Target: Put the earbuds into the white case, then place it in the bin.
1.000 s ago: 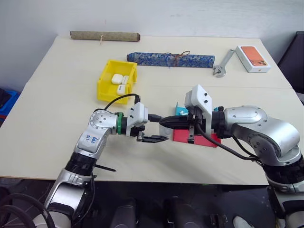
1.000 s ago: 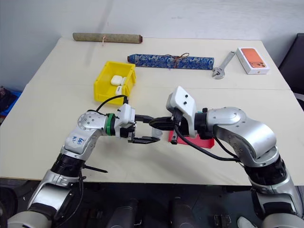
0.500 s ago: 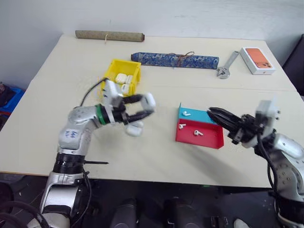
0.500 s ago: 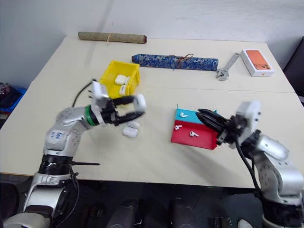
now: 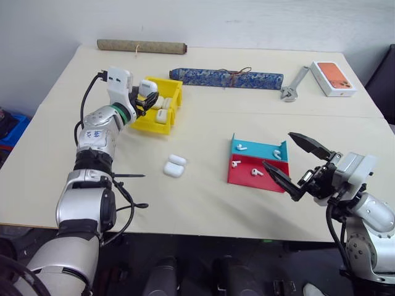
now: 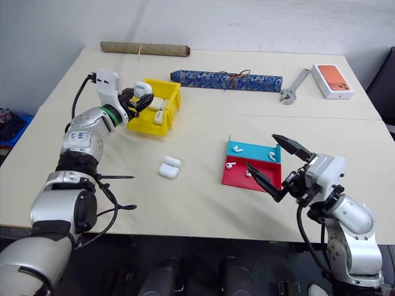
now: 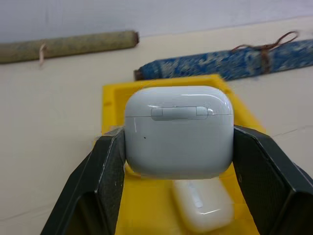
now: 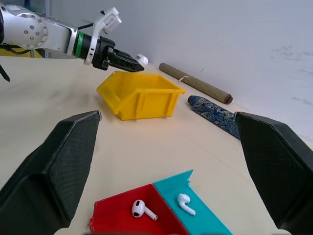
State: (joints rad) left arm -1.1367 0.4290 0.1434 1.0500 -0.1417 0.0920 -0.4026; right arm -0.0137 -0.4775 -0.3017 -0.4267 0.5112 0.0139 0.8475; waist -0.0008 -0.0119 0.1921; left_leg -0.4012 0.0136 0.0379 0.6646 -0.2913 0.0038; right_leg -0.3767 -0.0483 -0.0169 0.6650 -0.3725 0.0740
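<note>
Left gripper (image 5: 145, 98) pinching a white case (image 7: 178, 129) over the bin (image 5: 144, 123) — apparently just above its rim, right gripper (image 5: 290, 161) spread wide near the table (image 5: 203, 209) edge — a white earbud case and the earbud tray between.

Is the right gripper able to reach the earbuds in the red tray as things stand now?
Probably yes. The right gripper hangs open just beside the red tray, and the earbuds lie uncovered in it, with nothing between them.

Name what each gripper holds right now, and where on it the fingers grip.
The left gripper holds a closed white case by its two opposite sides, above the yellow bin. The right gripper is open and empty.
</note>
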